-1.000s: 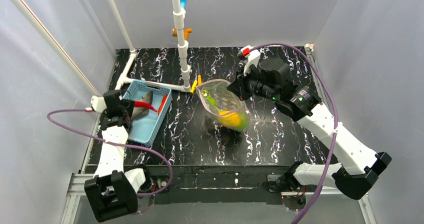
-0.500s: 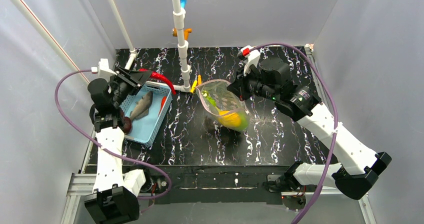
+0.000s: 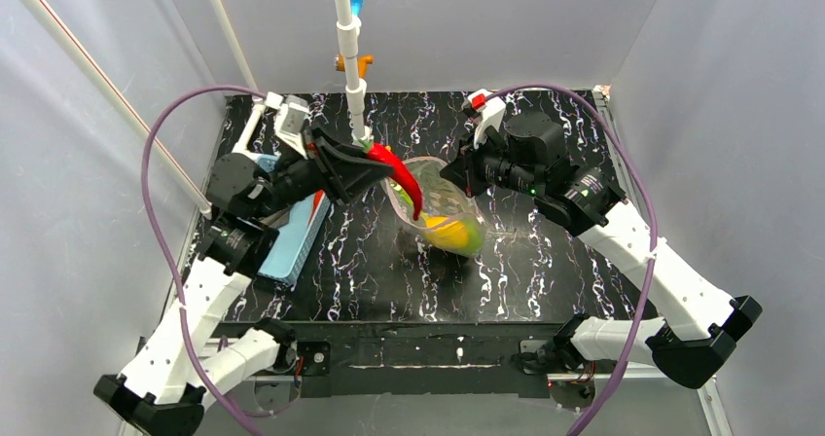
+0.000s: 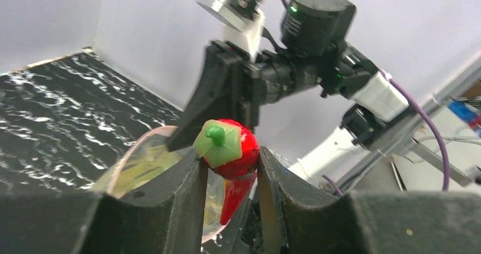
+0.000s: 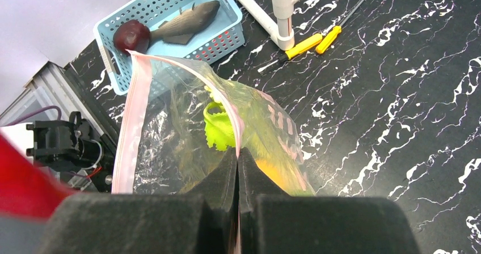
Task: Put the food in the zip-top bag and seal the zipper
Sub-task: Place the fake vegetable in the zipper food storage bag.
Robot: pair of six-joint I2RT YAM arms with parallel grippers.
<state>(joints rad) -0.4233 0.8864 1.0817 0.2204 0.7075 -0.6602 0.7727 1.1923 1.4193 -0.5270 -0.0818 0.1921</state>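
Left pincer (image 4: 228, 177) is pinching the red chili (image 4: 235, 147) near its green cap, and I see it hanging at the open mouth of the zip-top bag (image 5: 170, 146). I've got the right pincer (image 5: 238, 166) pressed together on the zipper (image 5: 126, 135), holding the bag's mouth up.

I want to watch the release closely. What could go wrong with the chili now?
The red chili, held in the left gripper, hangs at the rim of the zip-top bag; released here, it may fall outside. The right gripper pinches only one edge, so the floppy mouth may fold.
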